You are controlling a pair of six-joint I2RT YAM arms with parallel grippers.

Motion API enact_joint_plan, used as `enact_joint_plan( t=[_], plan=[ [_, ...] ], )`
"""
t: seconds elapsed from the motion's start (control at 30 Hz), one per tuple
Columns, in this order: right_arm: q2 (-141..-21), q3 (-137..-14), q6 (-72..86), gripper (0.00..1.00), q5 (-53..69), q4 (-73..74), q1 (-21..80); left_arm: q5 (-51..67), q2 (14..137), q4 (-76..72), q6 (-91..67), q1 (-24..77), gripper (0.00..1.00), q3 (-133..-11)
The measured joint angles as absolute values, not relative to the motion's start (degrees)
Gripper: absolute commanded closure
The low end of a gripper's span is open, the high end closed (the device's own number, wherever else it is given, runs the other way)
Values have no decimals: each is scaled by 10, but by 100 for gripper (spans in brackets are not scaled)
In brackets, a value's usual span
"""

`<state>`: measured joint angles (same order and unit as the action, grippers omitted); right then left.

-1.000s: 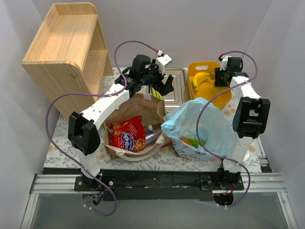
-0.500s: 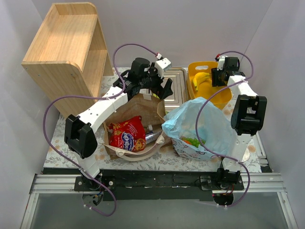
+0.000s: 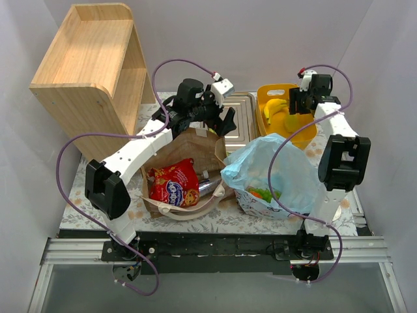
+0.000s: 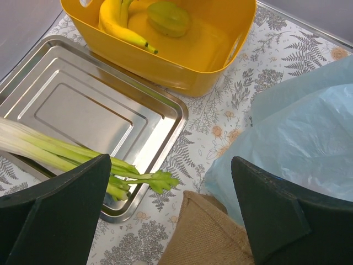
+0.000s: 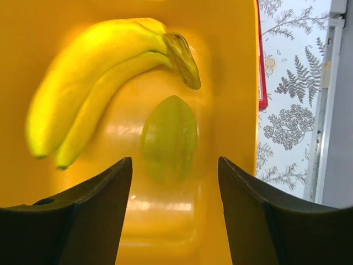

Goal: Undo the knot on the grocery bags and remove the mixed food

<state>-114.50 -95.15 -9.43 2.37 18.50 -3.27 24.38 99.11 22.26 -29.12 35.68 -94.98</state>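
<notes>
The light-blue plastic bag lies open at the right; orange and green food shows in its mouth, and its knot is out of view. The brown woven carrier holds a red crisp packet and a clear bottle. My left gripper is open and empty above the carrier's far corner, beside a bunch of celery that lies on the steel tray. My right gripper is open over the yellow tub, where bananas and a green ribbed fruit rest.
A wooden shelf unit stands at the back left. The steel tray and the yellow tub sit side by side at the back. White walls close in both sides. Purple cables loop over both arms.
My right gripper's jaws have spread wider over the tub, with the green fruit lying loose below them. The left arm has swung slightly leftward; its gripper stays open.
</notes>
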Motion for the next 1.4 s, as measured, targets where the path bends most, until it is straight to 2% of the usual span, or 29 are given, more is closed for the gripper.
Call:
enact_joint_plan(
  t=[0.17, 0.33, 0.5, 0.7, 0.8, 0.97, 1.07, 1.1, 1.13, 1.2, 1.23, 1.3, 1.4],
  plan=[
    [-1019, -907, -74, 27, 66, 195, -33, 242, 982, 223, -289, 358, 9, -950],
    [-821, -817, -73, 26, 136, 195, -33, 247, 954, 221, -289, 358, 9, -950],
    [-700, -780, -84, 29, 147, 239, -31, 292, 919, 205, -310, 358, 7, -964],
    [-559, -745, -181, 39, 236, 306, -33, 375, 905, 203, -324, 382, 5, -1020],
    [-459, -722, -263, 43, 302, 366, -32, 387, 901, 237, -292, 435, 5, -1034],
    [-364, -729, -402, 55, 375, 466, -32, 347, 921, 289, -213, 541, 7, -1043],
    [-341, -722, -477, 60, 410, 536, -32, 300, 960, 310, -181, 564, 22, -1055],
    [-332, -711, -500, 61, 421, 551, -32, 287, 974, 314, -174, 564, 35, -1061],
    [-321, -689, -519, 62, 431, 564, -32, 269, 996, 320, -166, 563, 41, -1074],
    [-297, -635, -550, 64, 448, 584, -32, 250, 1026, 326, -161, 559, 59, -1089],
    [-287, -603, -561, 66, 455, 585, -32, 244, 1037, 329, -159, 558, 79, -1093],
    [-276, -539, -576, 67, 468, 580, -32, 239, 1045, 335, -166, 554, 87, -1099],
    [-290, -459, -585, 74, 477, 546, -32, 249, 1036, 330, -176, 552, 87, -1103]
  ],
)
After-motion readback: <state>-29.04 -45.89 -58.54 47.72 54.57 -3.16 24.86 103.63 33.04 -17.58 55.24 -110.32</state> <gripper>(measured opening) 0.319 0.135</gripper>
